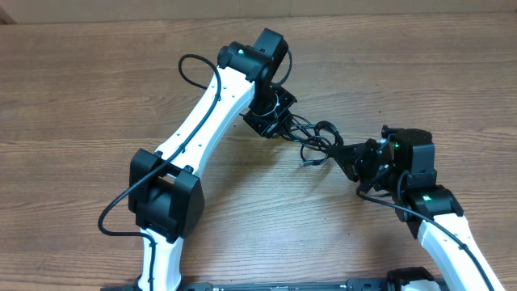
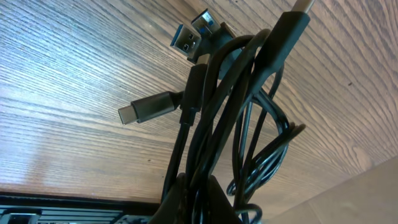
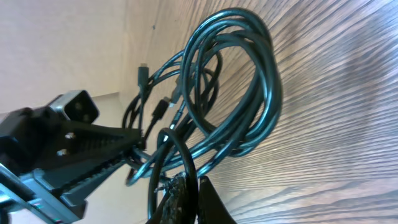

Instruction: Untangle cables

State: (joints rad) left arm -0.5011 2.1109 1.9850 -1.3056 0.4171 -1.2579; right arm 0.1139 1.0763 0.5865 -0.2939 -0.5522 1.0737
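Black cables, one tangle, two pincers

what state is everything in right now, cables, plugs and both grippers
cables: tangled in knotted loops, bundle spanning between both grippers
left gripper: shut on the cables
right gripper: shut on the cables
usb-c plug: unplugged, sticking out free from the bundle
usb-a plugs: unplugged, two side by side at the bundle's far end
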